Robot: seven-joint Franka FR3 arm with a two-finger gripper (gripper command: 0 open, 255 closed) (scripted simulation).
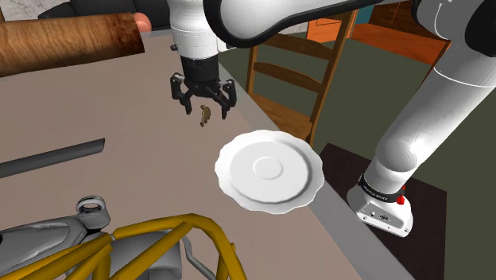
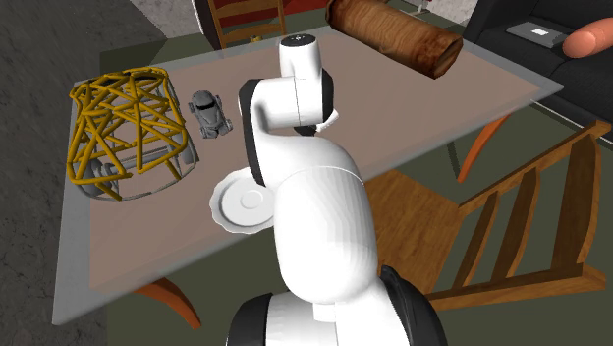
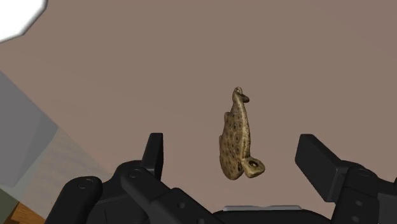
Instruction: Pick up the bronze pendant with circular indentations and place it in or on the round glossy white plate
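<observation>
Claw (image 1: 204, 106) first: in the shoulder view you see it hanging spread over the counter (image 1: 119, 191), fingers pointing down. The bronze pendant (image 1: 204, 117) lies just under its tips. The white plate (image 1: 238, 171) rests on the same counter, near the pendant, with nothing on it. A yellow wire basket (image 1: 159, 243) stands near the plate on its other side from the pendant.

In the second exterior view, the arm (image 2: 314, 216) rises in front of the plate (image 2: 234, 201) and covers part of it. You can make out the plate's wavy rim beside the arm, with the basket close by.

In the wrist view, the pendant lies flat on the counter between the two black fingers (image 3: 154, 153) and touches neither. Its dimpled body runs lengthwise away from the claw, with the ring end nearest the palm. An edge of the plate (image 3: 19, 16) shows well apart from it.

You are, by my reading, at the reach step: the claw is lined up over the pendant but the grasp is not yet made. Next you would lower straight down until the fingertips flank the pendant at counter level. Then close across its narrow width, which already faces the fingers. It looks small and thin, so go low before closing or the tips may pass over it. After that comes a lift and a short carry to the plate.
</observation>
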